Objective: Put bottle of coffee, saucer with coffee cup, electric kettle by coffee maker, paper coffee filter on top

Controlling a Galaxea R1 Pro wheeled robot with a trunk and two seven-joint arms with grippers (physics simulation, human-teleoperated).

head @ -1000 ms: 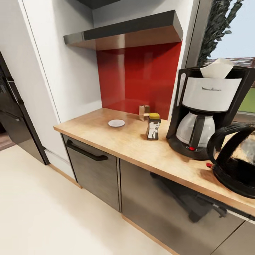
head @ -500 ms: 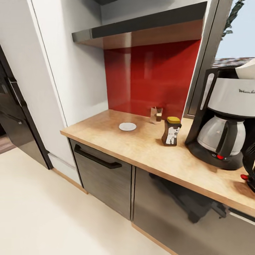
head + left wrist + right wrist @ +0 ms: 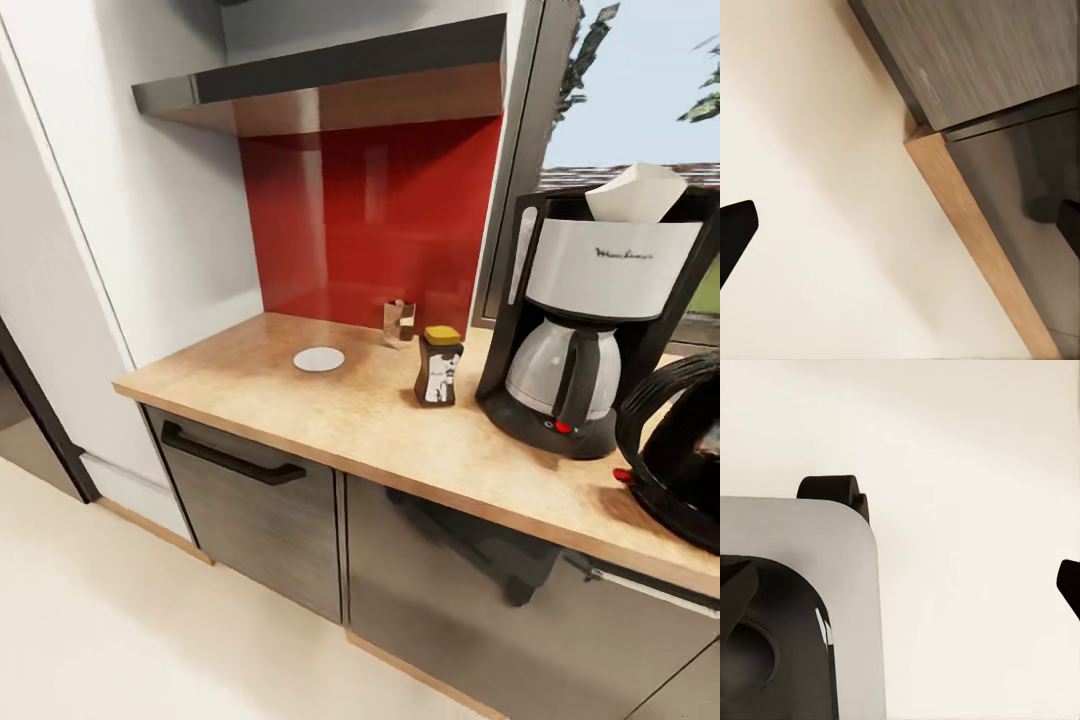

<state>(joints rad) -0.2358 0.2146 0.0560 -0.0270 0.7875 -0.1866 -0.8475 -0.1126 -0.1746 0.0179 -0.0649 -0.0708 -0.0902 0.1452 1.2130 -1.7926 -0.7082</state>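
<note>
Light-wood tabletop point(image 3: 330, 400) carries the black drip coffee maker point(image 3: 590, 320), white paper filter point(image 3: 637, 192) on top, with the yellow-lidded coffee jar point(image 3: 438, 364) just beside. The small white saucer point(image 3: 319, 359) sits well apart; both end effectors point(image 3: 900, 232) point(image 3: 904, 592) hang released over the floor, so a hasty reach could topple the jar.

A countertop point(image 3: 330, 420) runs from left to right, with a shelf point(image 3: 330, 85) mounted on the wall above its left half. On the countertop, a saucer point(image 3: 318, 359) lies toward the left. To its right and further back, near the wall panel, stands a small glass cup. Just in front of the cup and slightly right stands a jar point(image 3: 438, 365). Right of the jar stands a coffee maker point(image 3: 590, 320), with a filter point(image 3: 637, 194) on top. A kettle point(image 3: 680, 450) sits at the far right, just beside the coffee maker and nearer the front edge.
</note>
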